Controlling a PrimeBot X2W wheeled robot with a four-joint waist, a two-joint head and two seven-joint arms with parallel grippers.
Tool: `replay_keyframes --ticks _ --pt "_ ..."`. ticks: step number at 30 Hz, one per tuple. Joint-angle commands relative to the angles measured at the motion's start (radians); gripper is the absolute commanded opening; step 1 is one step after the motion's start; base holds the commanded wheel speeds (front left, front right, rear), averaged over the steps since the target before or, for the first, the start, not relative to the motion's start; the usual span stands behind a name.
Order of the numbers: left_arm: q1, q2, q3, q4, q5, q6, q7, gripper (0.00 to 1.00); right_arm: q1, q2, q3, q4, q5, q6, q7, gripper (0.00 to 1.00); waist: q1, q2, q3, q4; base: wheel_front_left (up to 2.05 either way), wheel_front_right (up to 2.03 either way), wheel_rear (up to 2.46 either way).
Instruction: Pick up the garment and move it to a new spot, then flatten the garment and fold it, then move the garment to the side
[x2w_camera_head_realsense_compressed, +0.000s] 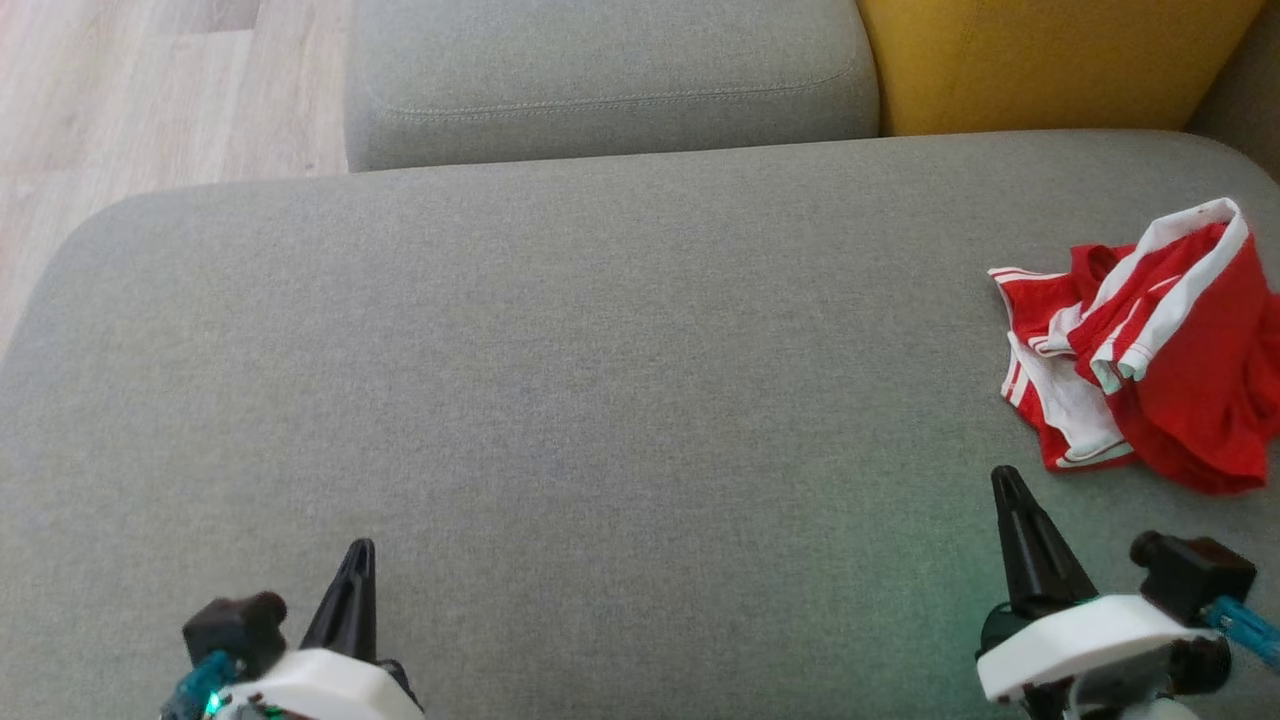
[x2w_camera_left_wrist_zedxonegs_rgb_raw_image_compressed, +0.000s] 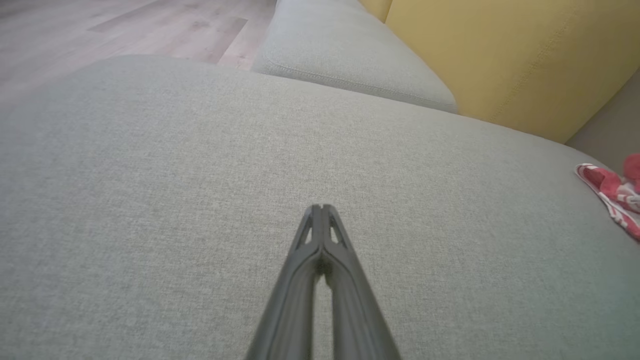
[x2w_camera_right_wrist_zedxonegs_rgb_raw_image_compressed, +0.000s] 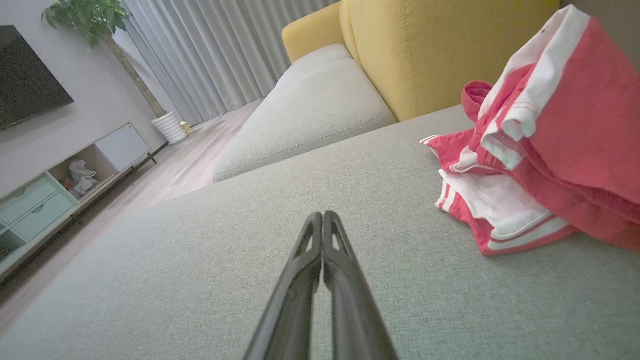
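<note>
A crumpled red garment (x2w_camera_head_realsense_compressed: 1170, 350) with white stripes and trim lies bunched on the right side of the grey sofa cushion (x2w_camera_head_realsense_compressed: 600, 380). From the right wrist it shows as the garment (x2w_camera_right_wrist_zedxonegs_rgb_raw_image_compressed: 545, 145) up and to the right of my fingers, and from the left wrist as the garment (x2w_camera_left_wrist_zedxonegs_rgb_raw_image_compressed: 612, 195) at the far right edge. My right gripper (x2w_camera_head_realsense_compressed: 1005, 478) is shut with nothing in it, just short of the garment's near edge. My left gripper (x2w_camera_head_realsense_compressed: 360, 550) is also shut and empty, low at the left over bare cushion. Both show their fingers pressed together, the left gripper (x2w_camera_left_wrist_zedxonegs_rgb_raw_image_compressed: 321, 207) and the right gripper (x2w_camera_right_wrist_zedxonegs_rgb_raw_image_compressed: 322, 215).
A second grey cushion (x2w_camera_head_realsense_compressed: 610, 80) and a yellow backrest (x2w_camera_head_realsense_compressed: 1050, 60) lie beyond the seat. Wooden floor (x2w_camera_head_realsense_compressed: 150, 90) shows at the far left. The right wrist view shows a low TV cabinet (x2w_camera_right_wrist_zedxonegs_rgb_raw_image_compressed: 60, 185), curtains (x2w_camera_right_wrist_zedxonegs_rgb_raw_image_compressed: 215, 55) and a potted plant (x2w_camera_right_wrist_zedxonegs_rgb_raw_image_compressed: 90, 20).
</note>
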Motion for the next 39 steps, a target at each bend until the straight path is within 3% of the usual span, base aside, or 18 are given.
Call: replay_keyframes --ticks 1,39 --pt "-0.052 0.004 0.023 -0.023 -0.023 -0.009 0.004 0.00 -0.055 -0.014 -0.005 -0.028 0.029 0.001 0.000 0.00 0.0000 -0.0001 0.000 0.000 0.00 0.00 0.00" --pt "-0.122 -0.044 0.155 0.025 -0.466 -0.119 0.089 0.00 -0.122 -0.029 -0.040 0.051 0.511 0.004 0.018 0.00 0.0000 -0.0001 0.004 -0.001 0.00 0.00 0.00"
